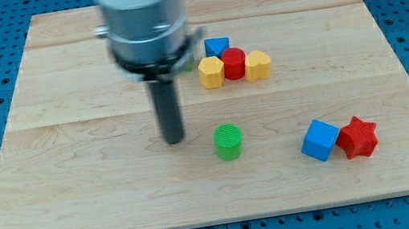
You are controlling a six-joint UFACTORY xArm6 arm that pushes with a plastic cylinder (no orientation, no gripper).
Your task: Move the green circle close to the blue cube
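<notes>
Near the bench's top edge cluster a blue triangle, yellow hexagon, red cylinder and yellow heart. A red star lies toward the bottom right corner.

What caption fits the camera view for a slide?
My tip sits left of the green circle; the blue cube touches a red star at right.

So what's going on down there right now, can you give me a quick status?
My tip on the board, left of green circle, not touching. Blue cube to the right, against red star. Path between clear.

A wooden board is seen carrying a green circle at centre, a blue cube and red star at 4 o'clock, and a block cluster at 12
</notes>
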